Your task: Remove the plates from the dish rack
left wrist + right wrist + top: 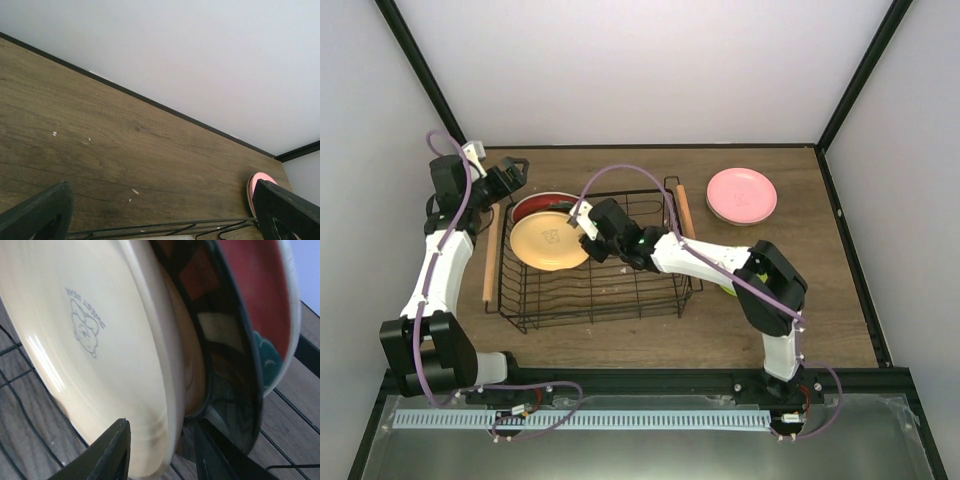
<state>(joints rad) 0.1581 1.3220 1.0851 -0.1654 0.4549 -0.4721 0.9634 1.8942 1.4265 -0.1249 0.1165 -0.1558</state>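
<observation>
The black wire dish rack (pixel 620 300) holds three standing plates: an orange plate (pixel 550 243) and, behind it, a dark plate and a red plate with teal flowers (pixel 535 204). My right gripper (pixel 588 236) is closing, and its fingers straddle the orange plate's rim (pixel 167 390) without pinching it. The dark plate stands just behind. A pink plate (pixel 741 194) lies on the table at the back right and also shows in the left wrist view (pixel 255 186). My left gripper (pixel 512 173) is open and empty over the rack's far left corner. The mint and beige plates are out of view.
A sliver of lime green (pixel 726 289) shows under my right arm, right of the rack. The rack's wooden handles lie along its left side (pixel 490 262) and right side (pixel 685 210). The rack's top wire (pixel 150 227) runs below my left fingers. Walls enclose the table.
</observation>
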